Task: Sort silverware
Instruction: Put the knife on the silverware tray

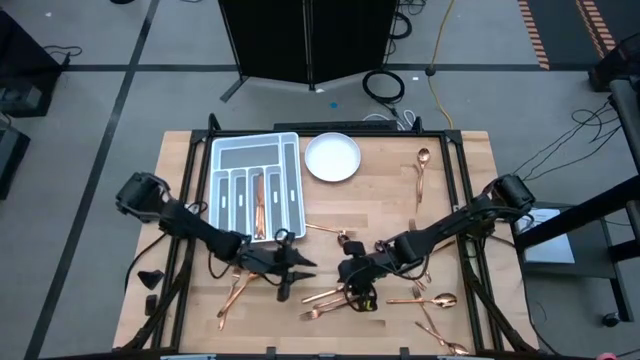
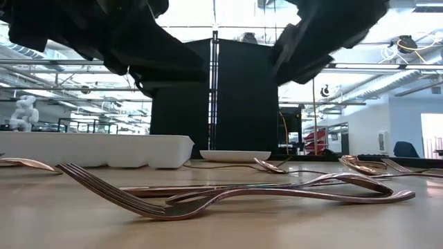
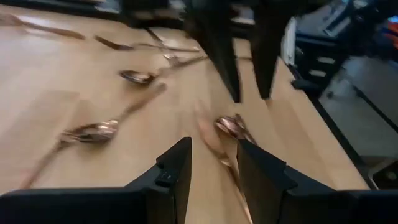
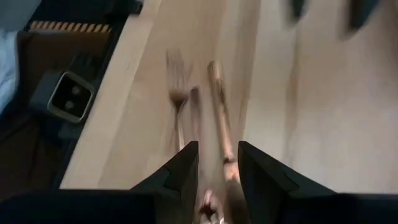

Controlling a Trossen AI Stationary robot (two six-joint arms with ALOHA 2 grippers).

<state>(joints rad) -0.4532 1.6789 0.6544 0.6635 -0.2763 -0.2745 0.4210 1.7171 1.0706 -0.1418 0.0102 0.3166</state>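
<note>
Grey compartmented tray (image 1: pixel 254 180) upper left of counter (image 1: pixel 470 180), several copper pieces in a slot; white plate (image 1: pixel 332 157) beside it. Silverware (image 1: pixel 330 297) mostly scattered across lower counter; spoon (image 1: pixel 422 160) alone upper right. Left gripper (image 1: pixel 283 266) lower centre-left, fingers (image 3: pixel 177 171) partly apart, nothing visibly held. Right gripper (image 1: pixel 356 275) lower centre, fingers (image 4: pixel 186 165) narrowly apart above silverware, nothing visibly held.
</note>
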